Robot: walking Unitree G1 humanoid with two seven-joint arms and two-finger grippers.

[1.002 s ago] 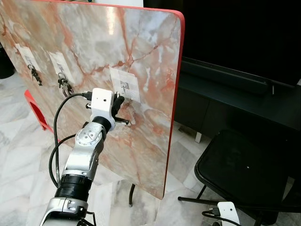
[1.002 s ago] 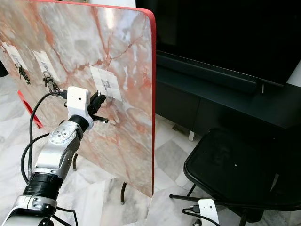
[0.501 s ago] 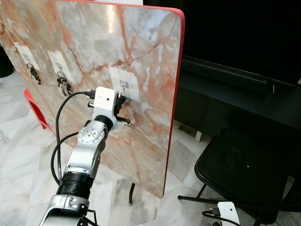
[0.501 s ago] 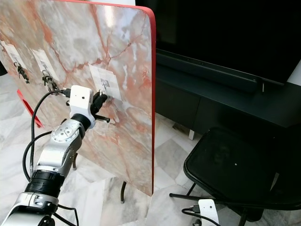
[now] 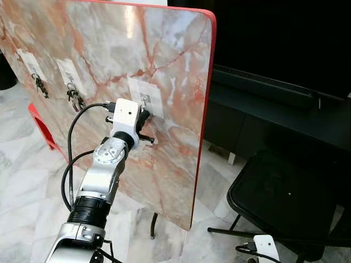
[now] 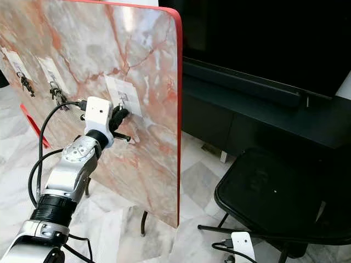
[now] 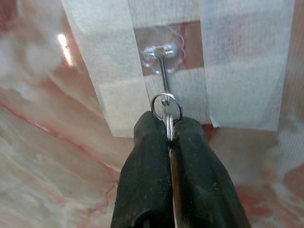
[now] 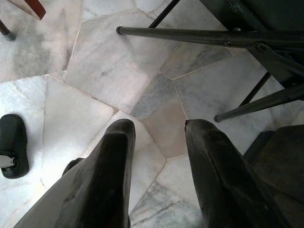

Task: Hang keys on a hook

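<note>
My left gripper (image 5: 143,116) is raised against the upright marble board (image 5: 175,66), shut on a key ring (image 7: 166,107) with a key. In the left wrist view the ring sits at the tip of the clear taped-on hook (image 7: 163,54), whose metal stem runs down into the ring. The hook's white tape patch (image 5: 146,97) is on the board just above the fingers (image 7: 147,171). My right gripper (image 8: 156,137) hangs open low over the marble floor, holding nothing.
Two other taped hooks on the board's left carry keys (image 5: 39,85) (image 5: 74,98). A black folding chair (image 5: 285,197) stands at the right, and a dark TV cabinet (image 5: 263,109) behind it. A red object (image 5: 41,126) sits on the floor behind the board.
My left gripper has moved slightly right toward the hook, bringing the key ring up to it. The right arm stays still.
</note>
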